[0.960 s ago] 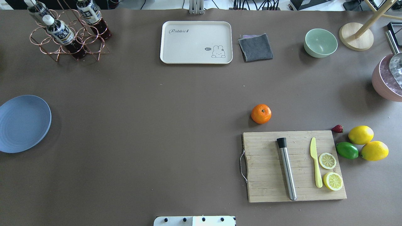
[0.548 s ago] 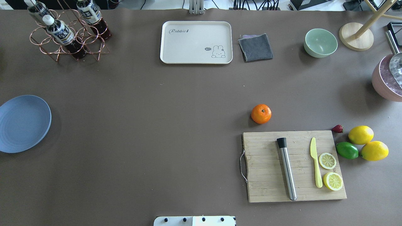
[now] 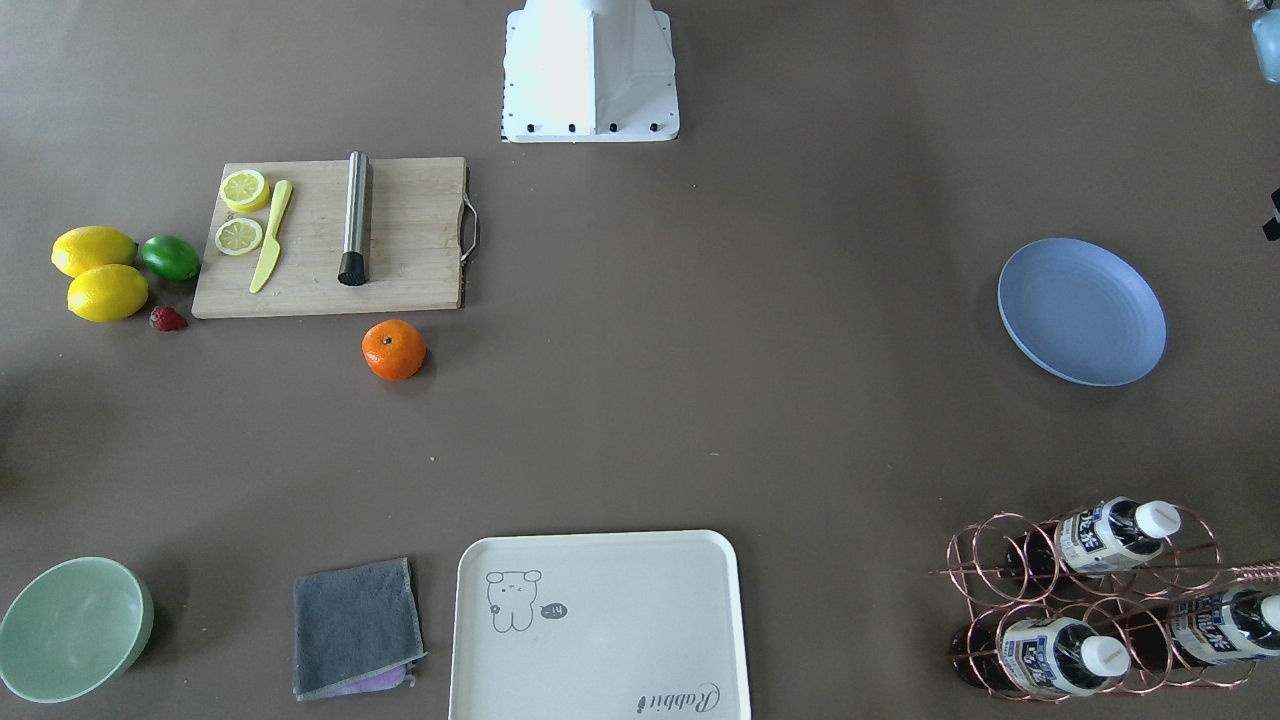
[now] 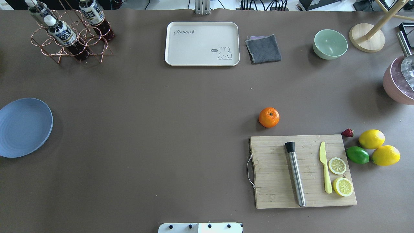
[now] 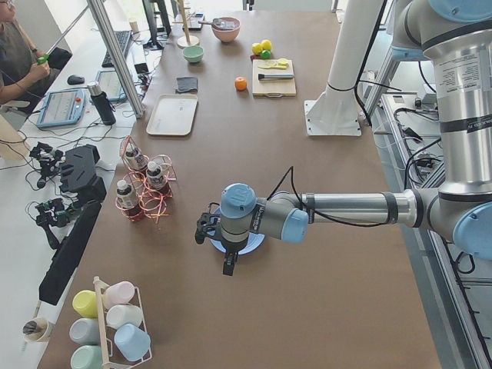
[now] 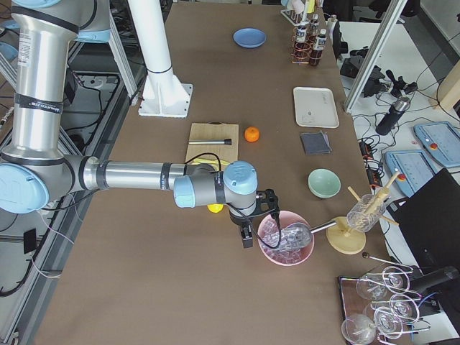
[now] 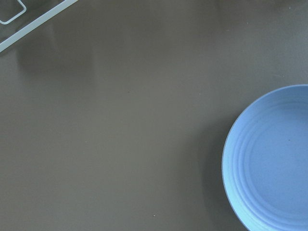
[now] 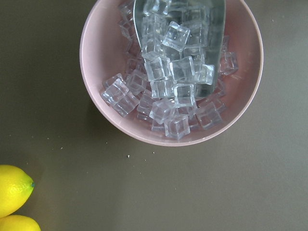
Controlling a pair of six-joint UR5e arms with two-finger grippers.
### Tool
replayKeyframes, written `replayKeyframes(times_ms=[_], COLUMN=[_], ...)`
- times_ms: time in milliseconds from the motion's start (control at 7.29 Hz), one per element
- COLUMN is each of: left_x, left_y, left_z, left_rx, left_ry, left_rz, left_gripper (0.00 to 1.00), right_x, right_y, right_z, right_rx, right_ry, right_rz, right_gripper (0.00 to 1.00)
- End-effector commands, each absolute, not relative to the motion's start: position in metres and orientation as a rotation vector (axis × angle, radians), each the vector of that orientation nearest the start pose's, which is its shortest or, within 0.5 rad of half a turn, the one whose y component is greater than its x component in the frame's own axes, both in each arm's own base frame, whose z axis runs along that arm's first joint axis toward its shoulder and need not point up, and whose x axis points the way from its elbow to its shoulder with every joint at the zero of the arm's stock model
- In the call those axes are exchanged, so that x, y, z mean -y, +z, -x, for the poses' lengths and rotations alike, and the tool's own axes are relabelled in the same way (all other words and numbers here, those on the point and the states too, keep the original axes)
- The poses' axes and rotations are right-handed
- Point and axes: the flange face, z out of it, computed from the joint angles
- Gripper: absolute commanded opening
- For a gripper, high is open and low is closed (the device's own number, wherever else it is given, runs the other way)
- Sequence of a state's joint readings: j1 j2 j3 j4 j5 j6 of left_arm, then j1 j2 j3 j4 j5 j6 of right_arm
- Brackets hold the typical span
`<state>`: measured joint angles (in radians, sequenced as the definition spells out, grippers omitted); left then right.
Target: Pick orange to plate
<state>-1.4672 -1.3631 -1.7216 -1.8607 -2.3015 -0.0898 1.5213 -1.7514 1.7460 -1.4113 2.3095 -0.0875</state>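
Note:
The orange [image 4: 269, 117] lies on the brown table just beyond the cutting board's far edge, also seen as the orange [image 3: 394, 350]. The periwinkle plate [image 4: 24, 127] sits empty at the table's left edge, far from the fruit. In the exterior left view my left gripper [image 5: 227, 261] hangs over the plate [image 5: 254, 244]; its wrist camera sees the plate's rim [image 7: 231, 159]. In the exterior right view my right gripper [image 6: 246, 233] hovers beside the pink ice bowl, well away from the orange [image 6: 251, 134]. I cannot tell whether either gripper is open or shut.
A wooden cutting board [image 4: 275, 181] carries a steel muddler, a yellow knife and two lemon slices. Two lemons [image 4: 372, 139], a lime and a strawberry lie to its right. A cream tray [image 4: 202, 43], grey cloth, mint bowl [image 4: 330, 43], pink ice bowl [image 8: 96, 72] and bottle rack [image 4: 69, 35] line the far side.

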Motion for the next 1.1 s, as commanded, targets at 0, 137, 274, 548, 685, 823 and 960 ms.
replayKeyframes(times_ms=[0,137,274,548,685,823,960], left_x=[0.422,0.422,0.422,0.424,0.425,0.43,0.43], left_y=[0.651,0.651,0.653,0.66,0.663,0.659,0.671], left_z=[0.022,0.022,0.022,0.018,0.012,-0.01,-0.035], left_rx=[-0.747,-0.747,-0.746,-0.746,-0.747,-0.76,-0.78], left_ry=[0.097,0.097,0.097,0.101,0.101,0.085,0.081], left_rz=[-0.147,-0.145,-0.141,-0.126,-0.111,-0.107,-0.123], left_gripper=[0.97,0.97,0.97,0.97,0.97,0.97,0.97], right_x=[0.43,0.43,0.43,0.43,0.43,0.429,0.427], right_y=[0.639,0.637,0.636,0.635,0.636,0.637,0.639], right_z=[-0.044,-0.043,-0.043,-0.043,-0.043,-0.042,-0.041], right_rx=[0.734,0.739,0.742,0.748,0.75,0.75,0.758], right_ry=[-0.201,-0.21,-0.213,-0.214,-0.214,-0.217,-0.224], right_rz=[-0.166,-0.174,-0.175,-0.176,-0.175,-0.175,-0.19], right_gripper=[1.0,1.0,1.0,1.0,1.0,1.0,1.0])
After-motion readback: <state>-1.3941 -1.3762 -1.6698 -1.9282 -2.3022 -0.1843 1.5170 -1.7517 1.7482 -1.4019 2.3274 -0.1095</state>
